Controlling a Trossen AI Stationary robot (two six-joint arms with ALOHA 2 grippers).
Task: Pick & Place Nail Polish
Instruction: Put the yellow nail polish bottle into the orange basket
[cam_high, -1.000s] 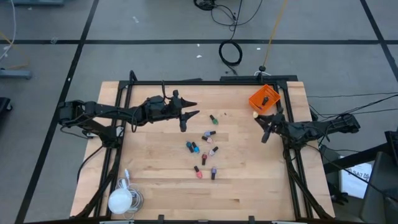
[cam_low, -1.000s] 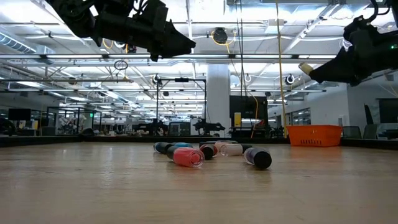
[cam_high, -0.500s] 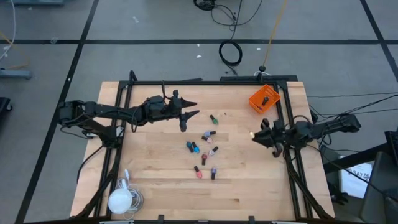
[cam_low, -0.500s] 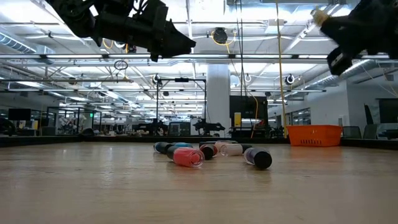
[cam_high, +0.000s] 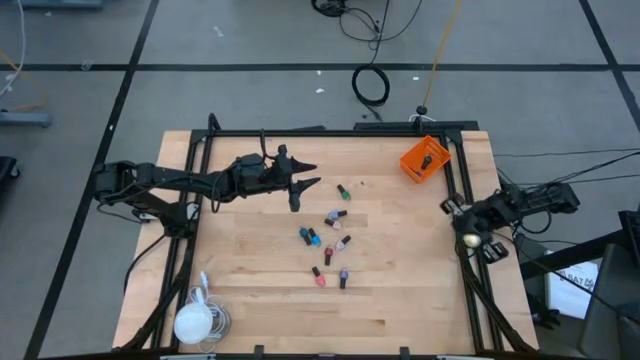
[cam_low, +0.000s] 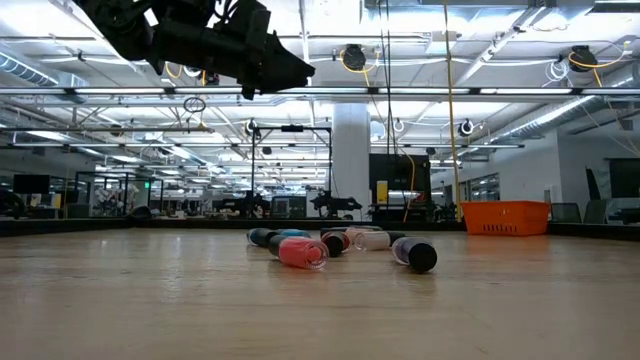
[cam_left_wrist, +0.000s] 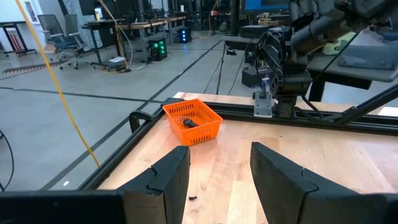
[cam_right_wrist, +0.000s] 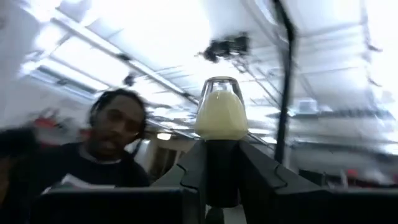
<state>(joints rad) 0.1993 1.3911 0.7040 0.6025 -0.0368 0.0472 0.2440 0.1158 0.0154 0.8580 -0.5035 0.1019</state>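
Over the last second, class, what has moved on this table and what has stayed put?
The right gripper, shut on a pale nail polish bottle by its dark cap, swung from beside the orange bin back toward the table's right edge, turning upward and leaving the low view. The left gripper stayed hovering, jaws parted and empty, and the bottles lying mid-table did not shift.

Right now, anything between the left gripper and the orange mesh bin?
Nothing: in the left wrist view only bare wooden tabletop lies between the left gripper and the orange mesh bin, which holds one dark-capped bottle.
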